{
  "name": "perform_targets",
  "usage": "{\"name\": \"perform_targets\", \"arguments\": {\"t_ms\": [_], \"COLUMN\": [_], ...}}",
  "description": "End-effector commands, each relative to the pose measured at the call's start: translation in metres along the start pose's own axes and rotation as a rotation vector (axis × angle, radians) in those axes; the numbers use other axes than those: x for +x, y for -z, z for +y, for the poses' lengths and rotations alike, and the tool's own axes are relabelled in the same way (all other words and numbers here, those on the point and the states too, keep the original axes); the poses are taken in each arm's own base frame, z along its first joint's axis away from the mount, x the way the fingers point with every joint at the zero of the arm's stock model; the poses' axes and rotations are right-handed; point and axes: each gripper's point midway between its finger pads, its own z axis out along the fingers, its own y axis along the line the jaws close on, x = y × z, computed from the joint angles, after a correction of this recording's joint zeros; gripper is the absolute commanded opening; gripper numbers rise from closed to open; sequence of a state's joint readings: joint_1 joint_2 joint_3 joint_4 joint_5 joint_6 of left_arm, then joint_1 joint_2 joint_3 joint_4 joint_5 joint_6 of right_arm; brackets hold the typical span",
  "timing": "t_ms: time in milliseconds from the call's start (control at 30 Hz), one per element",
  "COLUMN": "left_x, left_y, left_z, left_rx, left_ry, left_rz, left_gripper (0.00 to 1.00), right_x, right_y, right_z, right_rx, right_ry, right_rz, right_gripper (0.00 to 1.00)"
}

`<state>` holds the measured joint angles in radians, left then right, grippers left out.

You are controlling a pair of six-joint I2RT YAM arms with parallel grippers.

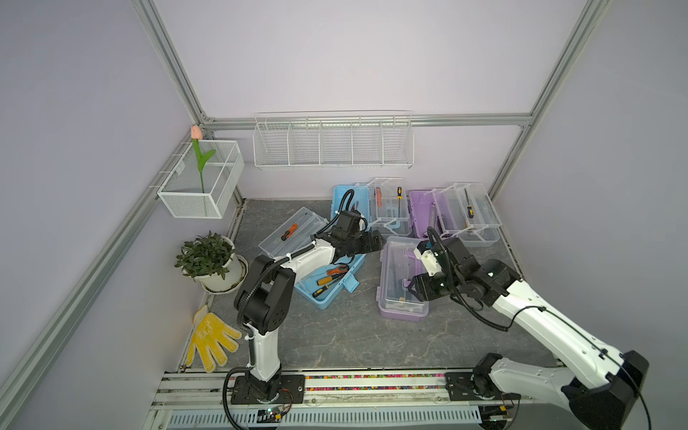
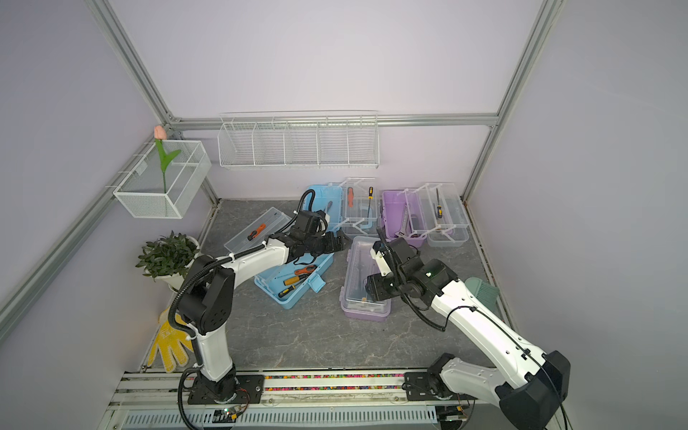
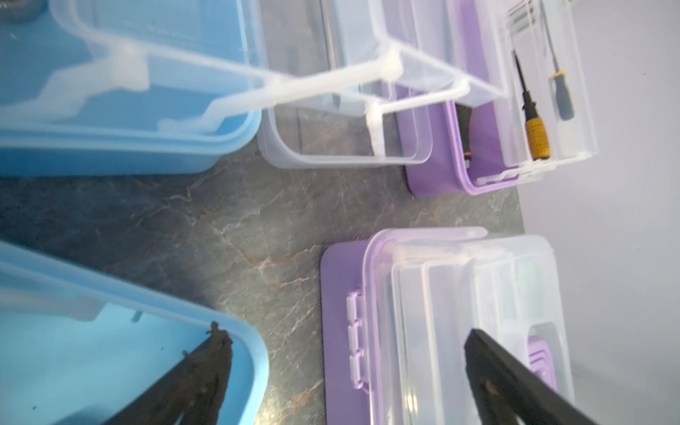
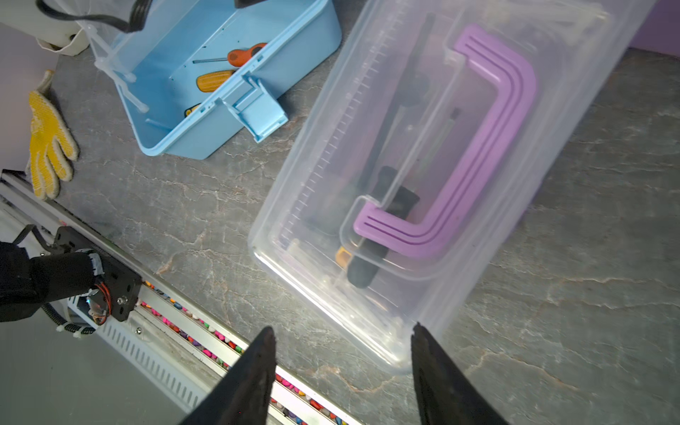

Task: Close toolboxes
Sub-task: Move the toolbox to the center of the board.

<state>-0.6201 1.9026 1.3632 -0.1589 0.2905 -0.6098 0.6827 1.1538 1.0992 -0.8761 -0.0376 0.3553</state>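
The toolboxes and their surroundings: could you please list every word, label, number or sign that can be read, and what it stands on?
No legible words or numbers anywhere.
Moulded tick marks, like a ruler scale, on the clear lid of the near purple toolbox: no figures readable.
Striped label in the tray of the far purple toolbox: blurred, unreadable.
Small tag on the mesh basket: too small to read.

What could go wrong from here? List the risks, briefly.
The right gripper has a fingertip at a corner of the near purple toolbox; moving could shove the box. Loose screwdrivers in the near blue toolbox might jam its tray when folded. The left arm lies across that box and could get caught.
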Motion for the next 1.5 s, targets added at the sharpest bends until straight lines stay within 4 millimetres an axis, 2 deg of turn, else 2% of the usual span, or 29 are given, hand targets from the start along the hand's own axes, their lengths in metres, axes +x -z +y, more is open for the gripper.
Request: {"name": "perform_targets", "arguments": {"t_ms": [0, 100, 233, 300, 467, 567, 633, 700, 833, 1000, 1167, 1333, 1400, 1467], "left_x": [-0.024, -0.020, -0.020, -0.025, -0.043, -0.052, -0.059, -0.066, -0.079, -0.100, -0.126, -0.144, -0.151, -0.154], "left_y": [0.025, 0.053, 0.101, 0.131, 0.199, 0.228, 0.239, 0.243, 0.241, 0.231, 0.215, 0.207, 0.209, 0.207], "left_z": [-0.024, -0.036, -0.038, -0.022, 0.046, 0.081, 0.104, 0.121, 0.150, 0.173, 0.193, 0.214, 0.226, 0.238], "left_rx": [0.041, 0.063, -0.004, -0.113, -0.340, -0.438, -0.476, -0.491, -0.541, -0.576, -0.593, -0.650, -0.685, -0.689], "left_ry": [-0.024, -0.057, -0.140, -0.171, -0.160, -0.129, -0.083, -0.050, -0.016, -0.003, -0.001, -0.034, -0.037, -0.027], "left_rz": [-0.081, -0.077, -0.092, -0.102, -0.151, -0.202, -0.227, -0.242, -0.244, -0.260, -0.240, -0.207, -0.204, -0.183], "left_gripper": [1.00, 1.00, 1.00, 1.00, 1.00, 1.00, 1.00, 1.00, 0.99, 1.00, 1.00, 1.00, 0.99, 1.00], "right_x": [-0.025, -0.040, -0.062, -0.071, -0.090, -0.098, -0.103, -0.104, -0.095, -0.075, -0.051, -0.040, -0.038, -0.040], "right_y": [-0.003, -0.011, -0.027, -0.038, -0.073, -0.095, -0.111, -0.125, -0.145, -0.149, -0.134, -0.113, -0.101, -0.088], "right_z": [0.024, 0.051, 0.070, 0.073, 0.083, 0.087, 0.089, 0.082, 0.058, 0.027, -0.012, -0.036, -0.037, -0.028], "right_rx": [-0.068, -0.127, -0.162, -0.157, -0.159, -0.147, -0.133, -0.082, 0.030, 0.125, 0.185, 0.186, 0.189, 0.150], "right_ry": [-0.019, 0.006, 0.002, 0.002, 0.000, 0.010, 0.020, 0.028, 0.026, 0.006, -0.038, -0.035, -0.023, -0.022], "right_rz": [-0.090, -0.107, -0.125, -0.112, -0.086, -0.057, -0.028, 0.006, 0.085, 0.149, 0.180, 0.164, 0.162, 0.138], "right_gripper": [0.59, 0.59, 0.58, 0.59, 0.60, 0.60, 0.60, 0.60, 0.60, 0.60, 0.60, 0.60, 0.61, 0.62]}}
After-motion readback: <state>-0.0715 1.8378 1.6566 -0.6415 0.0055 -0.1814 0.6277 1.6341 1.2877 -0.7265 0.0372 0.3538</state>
